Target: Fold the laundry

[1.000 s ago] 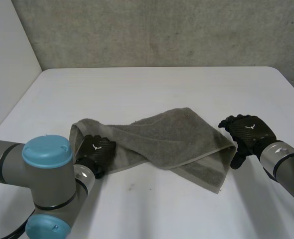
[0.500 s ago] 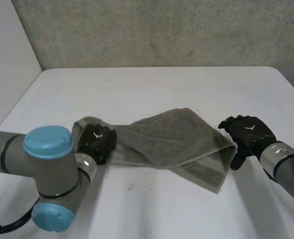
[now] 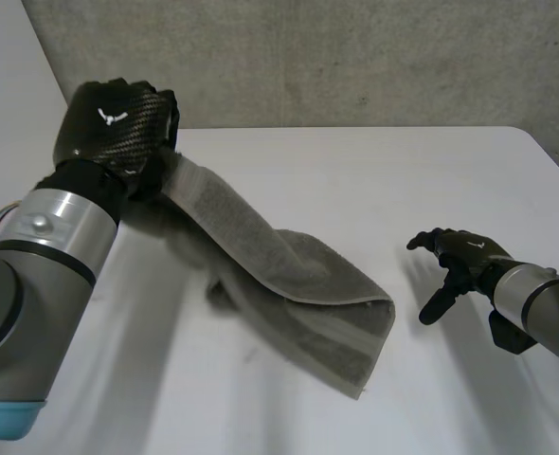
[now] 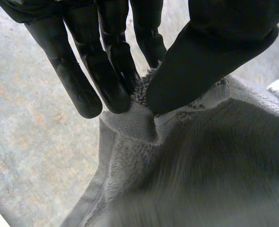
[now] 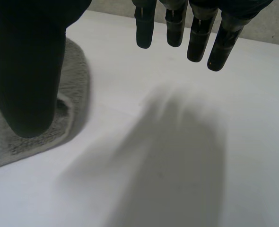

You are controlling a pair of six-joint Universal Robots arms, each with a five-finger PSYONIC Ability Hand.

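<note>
A grey-green towel (image 3: 289,284) hangs from my left hand (image 3: 118,128), which is raised high over the table's left side. The rest of the towel trails down to the table, where its lower end lies folded near the middle. In the left wrist view my left hand (image 4: 106,61) pinches a corner of the towel (image 4: 177,161) between thumb and fingers. To the right of the towel's low end my right hand (image 3: 455,261) hovers with straight fingers, holding nothing. In the right wrist view my right hand (image 5: 30,71) is above bare table, the towel (image 5: 68,94) beside its thumb.
The white table (image 3: 374,171) stretches wide behind and to the right of the towel. A rough grey wall (image 3: 336,57) stands behind it, and a white wall (image 3: 14,85) lies at the left.
My left hand has closed on the towel's left corner and lifted it high, dragging the towel leftward. The towel's right end has drawn a little away from my right hand.
</note>
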